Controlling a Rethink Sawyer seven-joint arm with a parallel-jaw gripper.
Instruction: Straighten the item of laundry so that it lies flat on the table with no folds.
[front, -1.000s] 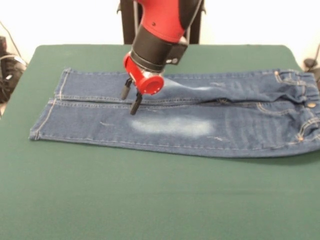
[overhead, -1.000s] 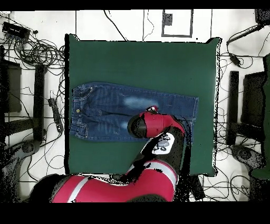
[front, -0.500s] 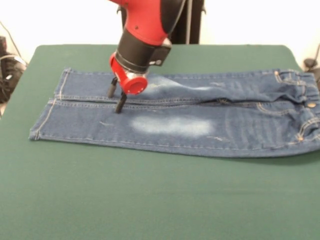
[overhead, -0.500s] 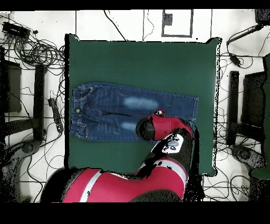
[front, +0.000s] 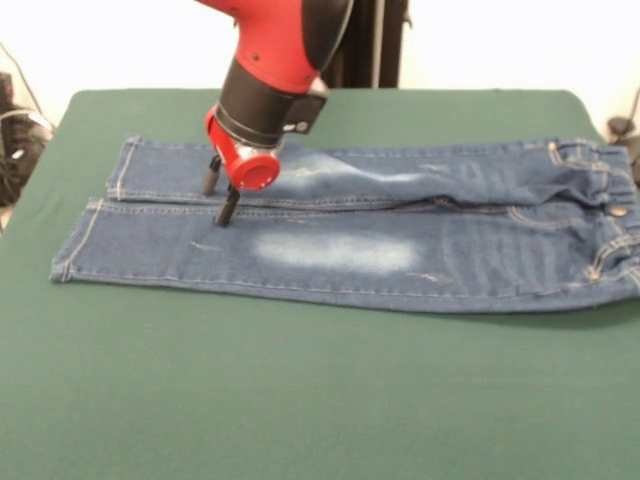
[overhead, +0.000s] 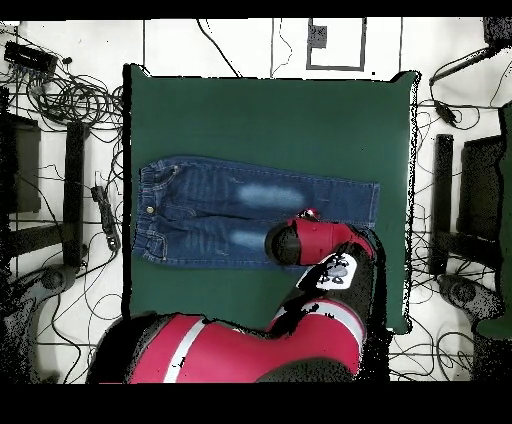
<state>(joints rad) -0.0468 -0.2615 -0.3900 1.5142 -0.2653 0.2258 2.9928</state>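
The jeans (front: 400, 250) lie spread lengthwise on the green table (front: 300, 400), legs toward the left, waistband and brass button (front: 619, 211) at the right edge. Slight wrinkles run along the far leg near the crotch. My gripper (front: 216, 204) is open, its two black fingertips (front: 226, 214) down on the denim at the seam between the two legs, near the hems. In the overhead view the jeans (overhead: 210, 205) lie across the table (overhead: 270, 120), and the red arm (overhead: 320, 245) covers the far leg's hem end and hides the fingers.
The jeans' waistband reaches the table's edge (overhead: 130, 215) in the overhead view. Cables and equipment (overhead: 60, 100) surround the table on the floor. The black pedestal (front: 385, 50) stands behind the table's far side.
The gripper has moved left along the legs toward the hems, fingertips staying on the denim. The leg ends have slid slightly left with it.
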